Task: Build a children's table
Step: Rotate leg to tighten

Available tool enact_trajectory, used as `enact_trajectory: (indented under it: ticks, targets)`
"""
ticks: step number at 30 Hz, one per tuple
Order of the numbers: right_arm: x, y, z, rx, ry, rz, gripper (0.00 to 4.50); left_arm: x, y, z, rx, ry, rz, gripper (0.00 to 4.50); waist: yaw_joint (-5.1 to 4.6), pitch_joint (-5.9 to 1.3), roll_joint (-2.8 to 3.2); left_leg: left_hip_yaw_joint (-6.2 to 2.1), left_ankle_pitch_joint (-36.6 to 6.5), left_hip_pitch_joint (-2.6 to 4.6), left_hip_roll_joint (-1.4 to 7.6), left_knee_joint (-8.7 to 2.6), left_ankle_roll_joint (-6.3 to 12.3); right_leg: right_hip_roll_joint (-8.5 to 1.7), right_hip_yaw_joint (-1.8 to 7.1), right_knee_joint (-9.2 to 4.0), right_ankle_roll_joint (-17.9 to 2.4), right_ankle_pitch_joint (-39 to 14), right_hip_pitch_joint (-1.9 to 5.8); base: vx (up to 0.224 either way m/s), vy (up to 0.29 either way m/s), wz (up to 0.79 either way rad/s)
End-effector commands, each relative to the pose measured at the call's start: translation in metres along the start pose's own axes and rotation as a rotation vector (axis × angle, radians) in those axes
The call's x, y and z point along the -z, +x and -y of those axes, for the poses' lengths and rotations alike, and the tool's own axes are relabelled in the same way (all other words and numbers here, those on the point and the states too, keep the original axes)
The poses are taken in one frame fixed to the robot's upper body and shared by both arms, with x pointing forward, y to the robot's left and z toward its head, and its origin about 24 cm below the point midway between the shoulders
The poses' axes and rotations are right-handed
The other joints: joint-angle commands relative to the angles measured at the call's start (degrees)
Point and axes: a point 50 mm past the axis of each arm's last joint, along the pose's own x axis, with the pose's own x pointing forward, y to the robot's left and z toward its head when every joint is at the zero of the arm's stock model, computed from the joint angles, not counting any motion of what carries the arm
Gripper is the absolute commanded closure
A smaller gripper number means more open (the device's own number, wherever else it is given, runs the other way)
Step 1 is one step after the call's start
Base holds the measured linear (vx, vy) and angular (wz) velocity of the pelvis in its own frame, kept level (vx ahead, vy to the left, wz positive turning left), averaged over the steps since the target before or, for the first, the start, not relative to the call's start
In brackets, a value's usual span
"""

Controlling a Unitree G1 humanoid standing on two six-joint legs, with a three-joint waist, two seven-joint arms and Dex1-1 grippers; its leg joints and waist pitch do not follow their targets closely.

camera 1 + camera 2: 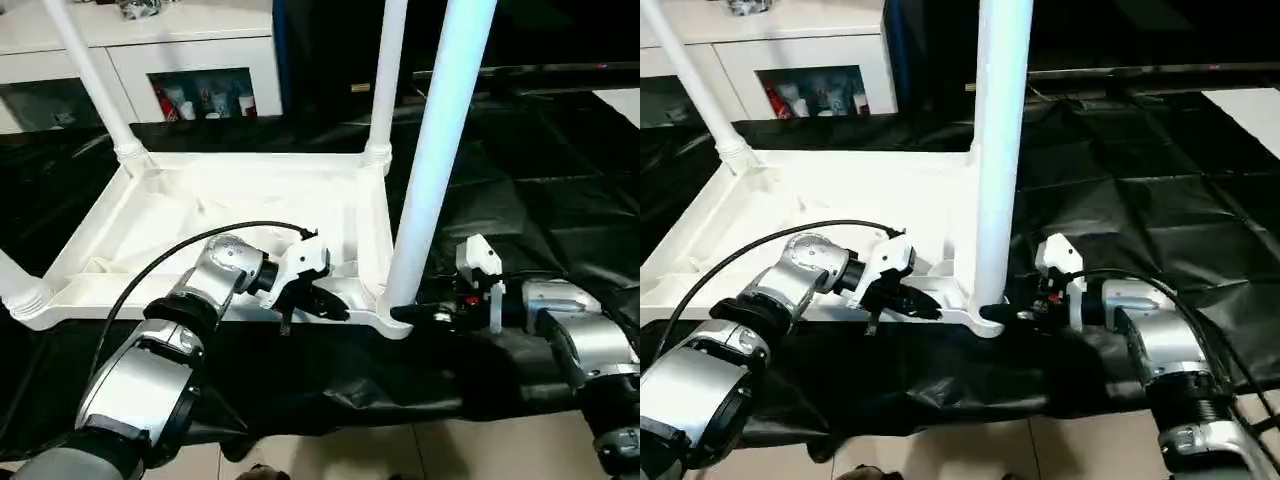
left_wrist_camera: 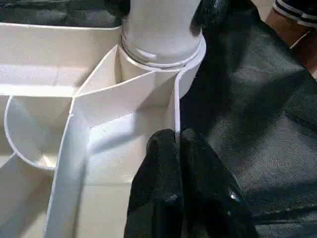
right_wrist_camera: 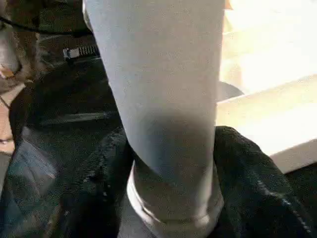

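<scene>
right gripper (image 1: 1025, 312): fingers either side of near-corner leg (image 1: 998, 150) base, around it
left gripper (image 1: 325, 303): pinched shut on tabletop (image 1: 200, 215) rim, just beside that socket
tabletop: upside down on black cloth (image 1: 1140, 190), legs up
risk: leg likely not fully seated; sideways pull could tilt or pop it; rim pinch may slip

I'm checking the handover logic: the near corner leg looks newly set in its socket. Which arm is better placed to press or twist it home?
The right. Its pincer straddles the base of the near leg just above the socket. The left pincer is shut on the tabletop rim beside that corner, suited to steadying.
</scene>
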Motion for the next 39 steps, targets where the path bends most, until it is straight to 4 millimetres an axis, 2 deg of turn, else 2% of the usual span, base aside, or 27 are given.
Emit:
enact_trajectory:
  ticks: [1,6,9,10,11,12,13,14,16,17,18,19,21,23,24,25,27,28,29,30,32,33,34,35,37,38,39]
  targets:
    - [0.000,0.004,-0.005,-0.019,0.018,0.022,2.24,-0.006,0.000,-0.001,0.006,0.022,0.012,4.50,0.15,-4.39,-0.70,-2.54,-14.2,1.67,4.21,-4.06,4.13,-4.47,2.69,-3.49,-13.1,-16.1,2.80,0.000,0.000,0.00]
    - [0.009,0.007,-0.007,0.060,0.066,0.058,2.38,-0.009,0.003,-0.007,-0.085,0.012,0.034,4.50,0.16,-4.18,-0.75,-2.59,-15.6,1.73,4.17,-4.21,3.22,-4.60,2.67,-3.87,-12.1,-19.4,2.61,0.000,0.000,0.00]
    - [0.017,0.013,0.001,0.226,0.109,0.068,2.44,-0.014,0.007,-0.015,-0.210,-0.010,0.050,4.50,-0.11,-3.98,-0.82,-2.68,-16.9,1.84,4.03,-4.27,2.12,-4.63,2.58,-4.25,-11.1,-22.8,2.45,0.000,0.000,0.00]
    - [0.023,0.018,0.008,0.364,0.134,0.062,2.44,-0.017,0.011,-0.020,-0.281,-0.023,0.052,4.50,-0.37,-3.92,-0.78,-2.72,-17.5,1.88,3.92,-4.30,1.64,-4.54,2.50,-4.42,-10.4,-24.4,2.25,0.000,0.000,0.00]
    - [0.025,0.019,0.009,0.390,0.139,0.062,2.47,-0.018,0.012,-0.020,-0.291,-0.024,0.052,4.50,-0.61,-3.85,-0.72,-2.78,-18.0,2.03,3.91,-4.32,1.10,-4.53,2.51,-4.53,-10.1,-25.2,2.01,0.000,0.000,0.00]
    - [0.025,0.020,0.010,0.409,0.143,0.061,2.49,-0.018,0.012,-0.021,-0.299,-0.026,0.051,4.50,-0.97,-3.75,-0.84,-2.94,-19.1,2.10,3.75,-4.41,0.54,-4.61,2.39,-4.90,-9.3,-27.2,2.15,0.000,0.000,0.00]
    - [0.031,0.027,0.016,0.551,0.189,0.064,2.49,-0.021,0.016,-0.026,-0.385,-0.040,0.048,4.50,-1.44,-3.75,-0.81,-3.20,-19.5,1.87,3.71,-4.51,0.36,-4.63,2.28,-4.94,-8.6,-28.1,2.29,0.000,0.000,0.00]
    - [0.031,0.027,0.016,0.551,0.189,0.064,2.51,-0.021,0.016,-0.026,-0.385,-0.040,0.048,4.50,-1.79,-3.69,-0.74,-3.23,-19.8,1.97,3.73,-4.62,0.12,-4.52,2.25,-4.99,-8.5,-28.1,2.13,0.000,0.000,0.00]
    - [0.036,0.039,0.025,0.777,0.276,0.080,2.52,-0.029,0.023,-0.033,-0.505,-0.065,0.060,4.50,-3.30,-3.80,-0.48,-3.36,-21.8,2.04,3.53,-4.68,-0.45,-4.37,2.20,-5.15,-9.0,-26.9,1.95,0.000,0.000,0.00]
    - [0.036,0.039,0.025,0.780,0.277,0.080,2.52,-0.029,0.023,-0.033,-0.506,-0.066,0.060,4.50,-3.69,-3.85,-0.55,-3.35,-21.9,1.99,3.49,-4.67,-0.43,-4.35,2.23,-5.07,-9.3,-26.3,2.00,0.000,0.000,0.00]
    - [0.036,0.041,0.026,0.800,0.287,0.084,2.52,-0.030,0.024,-0.033,-0.518,-0.068,0.063,4.50,-3.69,-3.85,-0.55,-3.35,-21.9,1.99,3.49,-4.67,-0.43,-4.35,2.23,-5.07,-9.3,-26.3,2.00,0.000,0.000,0.00]
    - [0.035,0.048,0.027,0.854,0.312,0.094,2.52,-0.033,0.026,-0.035,-0.554,-0.069,0.069,4.50,-4.08,-3.91,-0.46,-3.18,-22.0,2.00,3.27,-4.48,0.13,-4.34,2.29,-5.19,-9.6,-25.4,1.90,0.000,0.000,0.00]
    - [0.023,0.068,0.025,0.833,0.304,0.140,2.52,-0.037,0.031,-0.036,-0.566,-0.034,0.067,4.50,-4.49,-3.98,-0.43,-3.16,-21.3,1.79,3.15,-4.44,0.72,-4.34,2.31,-5.15,-10.0,-24.3,2.03,0.000,0.000,0.00]
    - [0.018,0.073,0.023,0.786,0.276,0.162,2.52,-0.038,0.031,-0.035,-0.549,-0.002,0.062,4.50,-4.70,-4.04,-0.47,-3.04,-20.3,1.60,3.16,-4.33,1.96,-4.36,2.37,-5.11,-10.2,-22.6,2.33,0.000,0.000,0.00]
    - [0.015,0.075,0.021,0.767,0.263,0.171,2.52,-0.038,0.032,-0.034,-0.542,0.014,0.058,4.50,-4.70,-4.04,-0.47,-3.04,-20.3,1.60,3.16,-4.33,1.96,-4.36,2.37,-5.11,-10.2,-22.6,2.33,0.000,0.000,0.00]
    - [0.011,0.076,0.020,0.749,0.223,0.187,2.18,-0.036,0.032,-0.032,-0.517,0.042,0.046,4.50,-4.52,-4.23,-0.58,-3.00,-18.2,1.43,3.27,-4.28,2.93,-4.39,2.46,-4.74,-10.9,-19.8,2.54,0.000,0.000,0.00]
    - [0.008,0.070,0.020,0.734,0.222,0.230,1.83,-0.035,0.031,-0.031,-0.503,0.052,0.049,4.50,-4.47,-4.27,-0.65,-2.91,-16.9,1.29,3.34,-4.27,3.73,-4.30,2.48,-4.36,-11.6,-17.5,2.69,0.000,0.000,0.00]
    - [0.007,0.067,0.020,0.729,0.215,0.236,1.83,-0.034,0.031,-0.031,-0.500,0.054,0.049,4.50,-4.31,-4.36,-0.72,-2.76,-16.3,1.42,3.38,-4.13,4.14,-4.36,2.56,-4.21,-12.1,-16.6,2.67,0.000,0.000,0.00]
    - [0.005,0.055,0.018,0.673,0.171,0.243,1.83,-0.032,0.029,-0.030,-0.492,0.068,0.043,4.50,-4.14,-4.36,-1.07,-2.70,-15.5,1.24,3.38,-4.06,4.81,-4.37,2.52,-4.13,-12.3,-15.8,2.96,0.000,0.000,0.00]
    - [0.005,0.053,0.018,0.664,0.166,0.242,1.83,-0.032,0.029,-0.029,-0.491,0.069,0.042,4.50,-3.94,-4.35,-0.97,-2.68,-15.0,1.20,3.39,-4.02,5.22,-4.41,2.55,-4.04,-12.2,-15.6,3.04,0.000,0.000,0.00]
    - [0.006,0.042,0.015,0.609,0.144,0.229,1.83,-0.029,0.028,-0.029,-0.491,0.070,0.032,4.50,-3.37,-4.47,-0.85,-2.59,-13.3,1.18,3.56,-3.89,6.15,-4.30,2.47,-3.84,-12.1,-14.5,3.11,0.000,0.000,0.00]
    - [0.007,0.031,0.014,0.577,0.116,0.212,1.83,-0.029,0.028,-0.029,-0.488,0.071,0.033,4.50,-2.94,-4.50,-1.21,-2.45,-12.6,1.18,3.65,-3.82,6.57,-4.23,2.47,-3.67,-12.3,-13.9,2.99,0.000,0.000,0.00]
    - [0.007,0.028,0.014,0.568,0.109,0.207,1.83,-0.028,0.027,-0.029,-0.488,0.071,0.033,4.50,-2.41,-4.50,-1.11,-2.48,-11.8,1.13,3.68,-3.74,6.83,-4.36,2.43,-3.57,-12.2,-13.8,3.10,0.000,0.000,0.00]
    - [0.008,0.007,0.012,0.525,0.072,0.178,1.83,-0.028,0.026,-0.029,-0.486,0.073,0.035,4.50,-2.14,-4.40,-1.23,-2.40,-11.7,1.11,3.63,-3.70,7.03,-4.29,2.38,-3.76,-11.8,-14.6,3.16,0.000,0.000,0.00]
    - [0.006,-0.018,0.010,0.478,0.046,0.157,1.83,-0.027,0.024,-0.028,-0.481,0.079,0.046,4.50,-1.37,-4.39,-1.16,-2.33,-11.8,1.18,3.63,-3.54,7.22,-4.29,2.36,-3.91,-11.1,-16.5,3.03,0.000,0.000,0.00]
    - [0.006,-0.020,0.010,0.471,0.044,0.155,1.83,-0.027,0.024,-0.028,-0.480,0.080,0.048,4.50,-1.37,-4.39,-1.16,-2.33,-11.8,1.18,3.63,-3.54,7.22,-4.29,2.36,-3.91,-11.1,-16.5,3.03,0.000,0.000,0.00]
    - [0.004,-0.031,0.007,0.432,0.036,0.145,1.83,-0.028,0.023,-0.028,-0.477,0.087,0.066,4.50,-1.13,-4.35,-1.28,-2.34,-11.8,1.13,3.61,-3.50,7.26,-4.29,2.33,-4.03,-10.6,-17.4,3.05,0.000,0.000,0.00]
